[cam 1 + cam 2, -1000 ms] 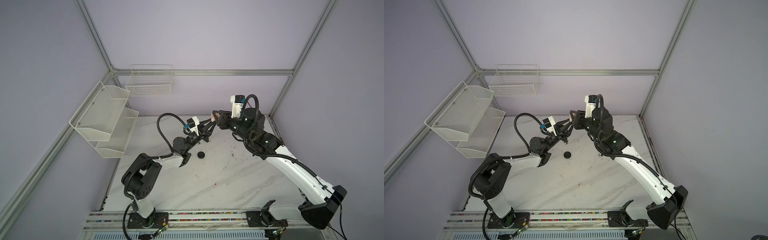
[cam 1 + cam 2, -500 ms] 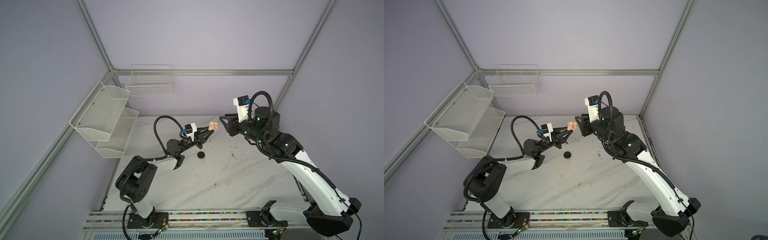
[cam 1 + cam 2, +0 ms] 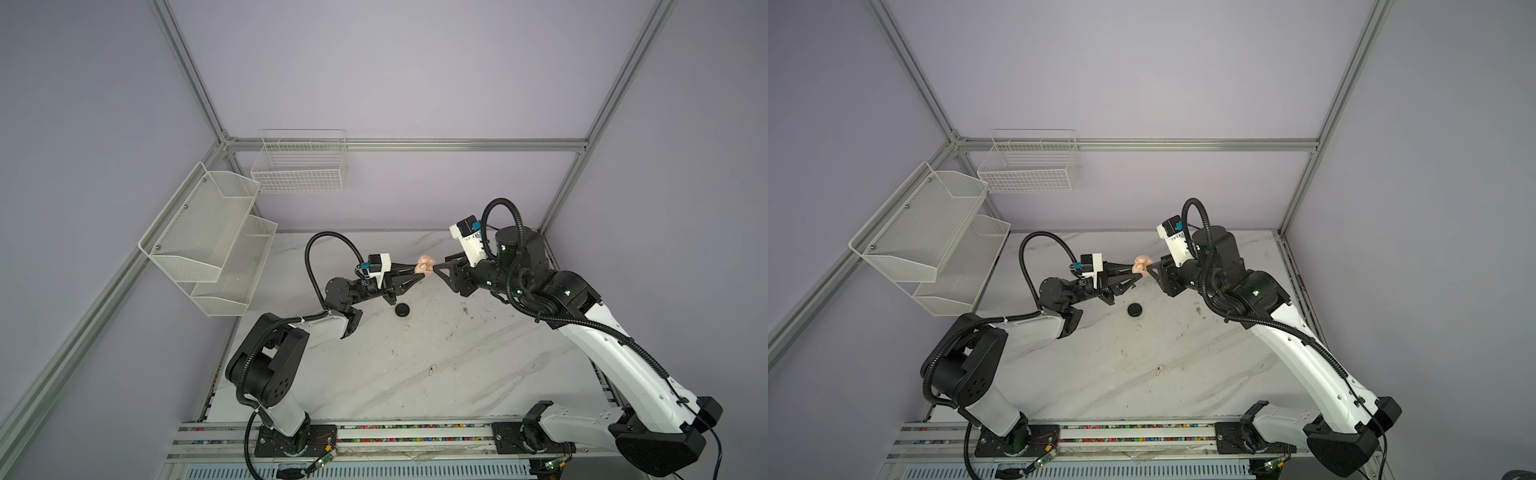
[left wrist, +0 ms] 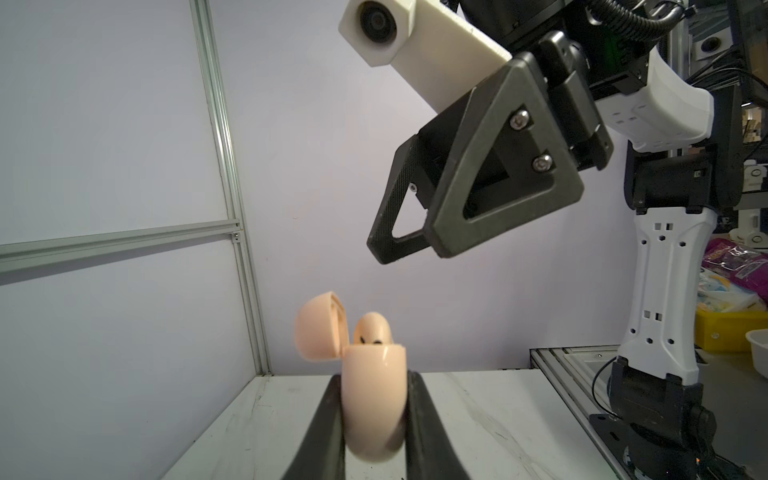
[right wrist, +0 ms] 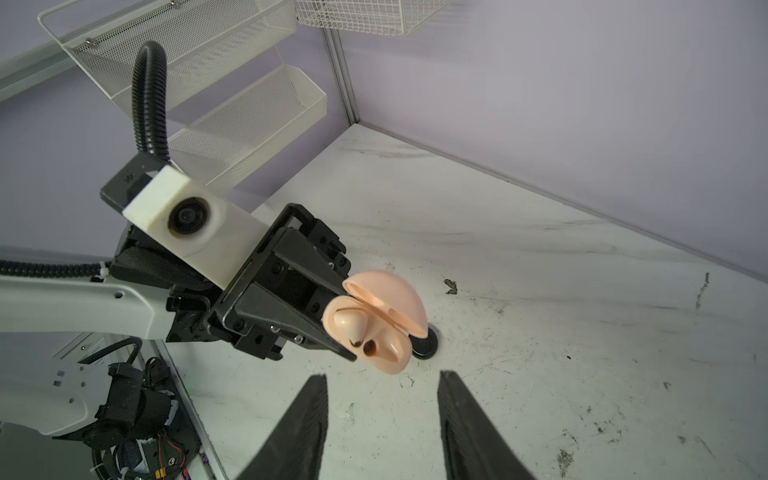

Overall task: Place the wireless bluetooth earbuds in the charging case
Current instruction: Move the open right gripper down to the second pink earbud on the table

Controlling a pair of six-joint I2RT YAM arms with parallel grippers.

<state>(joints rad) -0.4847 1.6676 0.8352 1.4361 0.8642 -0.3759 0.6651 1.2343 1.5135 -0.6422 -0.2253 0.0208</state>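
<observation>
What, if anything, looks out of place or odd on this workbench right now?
A tiny pale piece lies alone on the table near the front, far from the open pink case that the left tool grips in mid-air. That case holds one earbud; its other socket looks empty, so the piece may be its mate.

No legible text, brand, number or sign anywhere; print on the purple packet (image 4: 733, 264) too blurry.
</observation>
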